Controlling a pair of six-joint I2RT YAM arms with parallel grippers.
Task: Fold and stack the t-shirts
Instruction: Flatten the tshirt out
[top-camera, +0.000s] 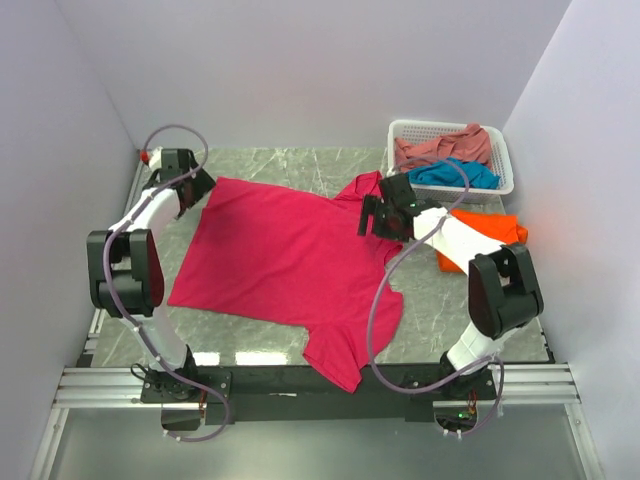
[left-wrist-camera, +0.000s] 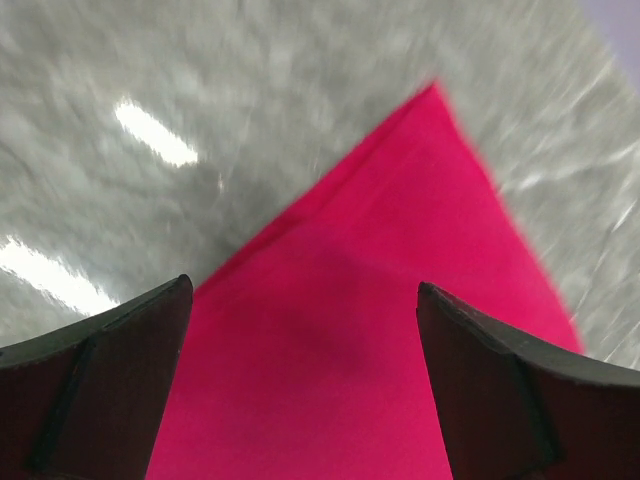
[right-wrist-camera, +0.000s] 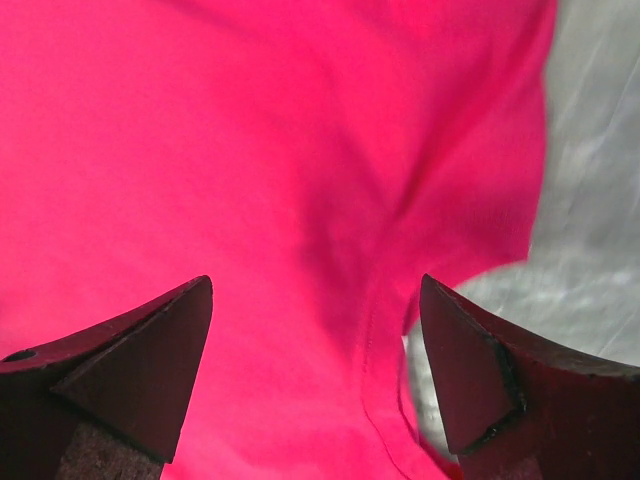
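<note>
A magenta-pink t-shirt (top-camera: 285, 262) lies spread flat on the marbled table, one sleeve hanging toward the near edge. My left gripper (top-camera: 197, 187) is open over its far left corner (left-wrist-camera: 400, 260), empty. My right gripper (top-camera: 372, 215) is open over the shirt's far right part, near a sleeve seam (right-wrist-camera: 380, 330), empty. A bright orange t-shirt (top-camera: 492, 232) lies folded on the table at the right, partly behind my right arm. A teal-blue t-shirt (top-camera: 455, 174) and a dusty salmon-pink one (top-camera: 440, 147) lie in the basket.
A white plastic lattice basket (top-camera: 505, 172) stands at the far right corner. Bare marbled tabletop (top-camera: 300, 165) shows behind the magenta shirt and to its near left. Walls close in the left, back and right sides.
</note>
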